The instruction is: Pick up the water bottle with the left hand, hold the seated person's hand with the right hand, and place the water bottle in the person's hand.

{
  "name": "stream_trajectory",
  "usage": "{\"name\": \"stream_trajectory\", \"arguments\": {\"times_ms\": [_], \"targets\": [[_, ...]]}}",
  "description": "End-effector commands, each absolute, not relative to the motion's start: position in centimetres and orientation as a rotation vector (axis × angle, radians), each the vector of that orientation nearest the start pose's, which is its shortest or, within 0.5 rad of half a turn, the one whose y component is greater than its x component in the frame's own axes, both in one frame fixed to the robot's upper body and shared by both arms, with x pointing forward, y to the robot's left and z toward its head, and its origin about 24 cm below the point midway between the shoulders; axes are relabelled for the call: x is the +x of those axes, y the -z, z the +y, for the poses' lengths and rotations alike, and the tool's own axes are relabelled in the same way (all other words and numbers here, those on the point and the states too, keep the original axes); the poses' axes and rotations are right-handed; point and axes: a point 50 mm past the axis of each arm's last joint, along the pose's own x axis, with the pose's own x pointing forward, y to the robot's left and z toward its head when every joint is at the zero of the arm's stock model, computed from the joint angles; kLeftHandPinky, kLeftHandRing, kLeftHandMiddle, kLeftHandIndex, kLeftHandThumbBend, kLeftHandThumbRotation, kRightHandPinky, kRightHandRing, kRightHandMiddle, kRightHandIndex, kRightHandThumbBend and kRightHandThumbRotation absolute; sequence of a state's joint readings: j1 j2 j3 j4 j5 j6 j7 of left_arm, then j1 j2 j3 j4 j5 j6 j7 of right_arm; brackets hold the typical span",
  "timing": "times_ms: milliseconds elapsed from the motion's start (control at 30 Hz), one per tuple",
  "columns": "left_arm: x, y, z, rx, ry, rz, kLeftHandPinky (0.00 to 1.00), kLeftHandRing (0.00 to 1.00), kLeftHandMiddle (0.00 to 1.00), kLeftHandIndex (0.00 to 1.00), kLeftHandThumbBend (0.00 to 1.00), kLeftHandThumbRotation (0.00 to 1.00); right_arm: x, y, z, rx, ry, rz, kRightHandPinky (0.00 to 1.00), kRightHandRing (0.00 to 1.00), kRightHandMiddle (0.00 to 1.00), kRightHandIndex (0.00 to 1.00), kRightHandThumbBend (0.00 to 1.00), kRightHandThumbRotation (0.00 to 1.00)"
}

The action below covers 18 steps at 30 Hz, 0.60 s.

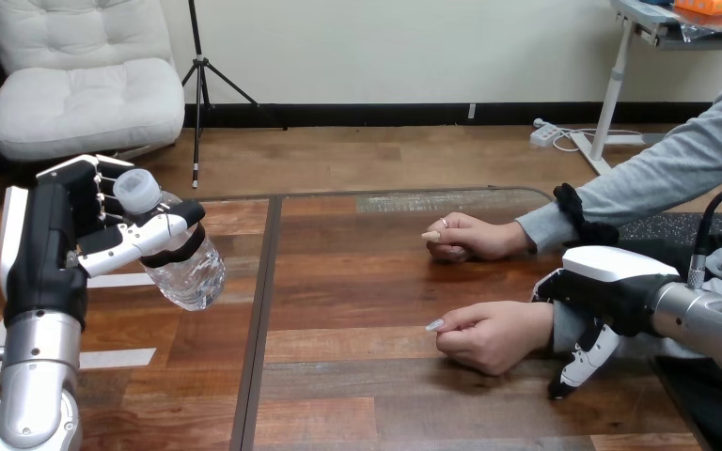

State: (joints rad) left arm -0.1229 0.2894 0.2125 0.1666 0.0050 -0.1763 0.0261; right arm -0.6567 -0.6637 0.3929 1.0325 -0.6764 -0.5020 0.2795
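Lower right, the right robot hand [611, 291] sits against the wrist of the person's nearer hand [489, 334], a loose fist on the worktop [367, 395]; gripping or not, I cannot tell. Mid-left, the left robot hand [56, 244] is wrapped round the water bottle [183, 268], tilted, clear of the worktop. Farther back, the person's other hand [470, 237] rests fisted

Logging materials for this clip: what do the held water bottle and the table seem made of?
Water bottle: clear, thin plastic with a glossy finish; the table shows through its wall. Its cap: whitish and matte, probably plastic. Table: brown wood planks with visible grain and seams and a low sheen; it could be laminate.
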Motion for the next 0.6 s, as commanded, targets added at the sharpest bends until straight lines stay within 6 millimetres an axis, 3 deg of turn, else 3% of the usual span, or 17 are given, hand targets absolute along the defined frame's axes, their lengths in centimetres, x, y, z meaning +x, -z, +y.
{"name": "stream_trajectory", "arguments": {"times_ms": [0, 567], "targets": [[27.66, -10.58, 24.63, 0.268, -0.210, -0.301, 0.31, 0.37, 0.40, 0.40, 0.74, 0.00, 34.52, -7.26, -26.71, -1.481, -0.585, 0.228, 0.55, 0.63, 0.67, 0.67, 1.00, 0.22], [27.66, -10.56, 24.67, 0.265, -0.210, -0.300, 0.31, 0.37, 0.40, 0.40, 0.75, 0.00, 34.69, -7.53, -26.91, -1.489, -0.574, 0.243, 0.55, 0.64, 0.68, 0.68, 1.00, 0.23]]}}
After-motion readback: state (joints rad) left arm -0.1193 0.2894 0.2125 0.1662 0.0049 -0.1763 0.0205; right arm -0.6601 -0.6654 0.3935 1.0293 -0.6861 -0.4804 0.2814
